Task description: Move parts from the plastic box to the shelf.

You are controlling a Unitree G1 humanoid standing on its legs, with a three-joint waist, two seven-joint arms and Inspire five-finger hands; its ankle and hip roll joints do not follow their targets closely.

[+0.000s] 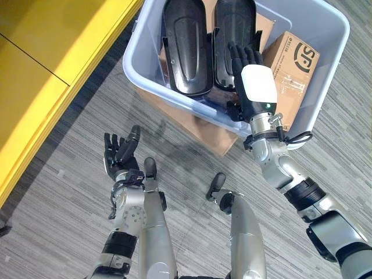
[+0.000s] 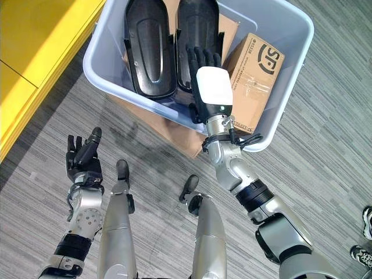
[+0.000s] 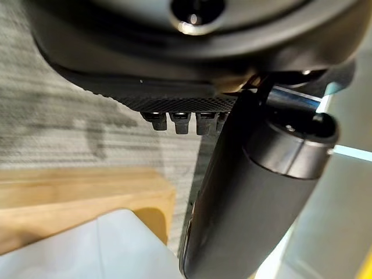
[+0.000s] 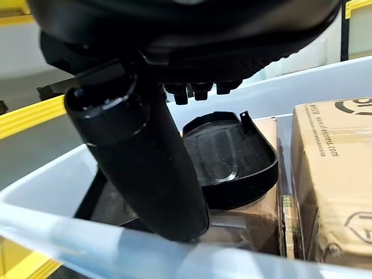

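The robot's right hand (image 1: 256, 81) reaches over the near rim of the plastic box (image 1: 337, 35), fingers straight and gripping nothing, poised above the right-hand one of 2 black moulded parts (image 1: 235, 40) lying side by side inside, apparently lined up for a first pick. The left hand (image 1: 119, 154), fingers loosely spread and empty, hangs over the grey floor (image 1: 70, 192) well clear of the box (likely waiting), while a cardboard carton (image 1: 293, 70) crowds the parts' right side, leaving lifting room mainly upward, toward the yellow surface (image 1: 46, 64) at left
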